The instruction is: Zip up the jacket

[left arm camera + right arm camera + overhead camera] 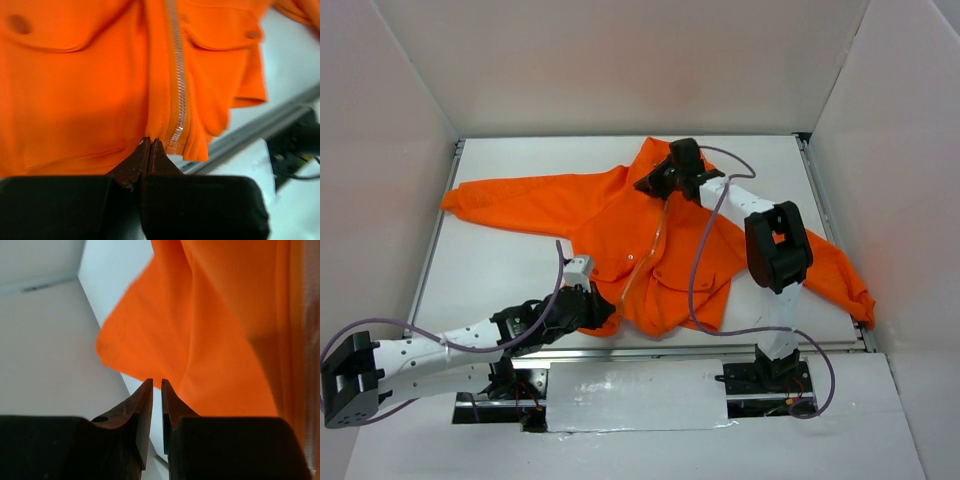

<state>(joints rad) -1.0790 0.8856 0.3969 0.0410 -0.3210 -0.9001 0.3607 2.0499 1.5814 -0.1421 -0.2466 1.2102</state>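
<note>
Jacket [610, 215] flat on the table [500, 270]

The orange jacket lies spread out on the white table. Its sleeves reach out to both sides and its collar is at the far end. A pale zipper [177, 75] runs down the middle.

The left gripper [150, 145] is at the bottom hem, just beside the zipper's low end. Its fingers [132, 167] are pressed together and the tips touch the hem. I cannot tell if cloth is caught there.

The right gripper [156, 385] is up by the collar. Its 2 fingers [142, 405] stand a little apart, with nothing between them.
</note>
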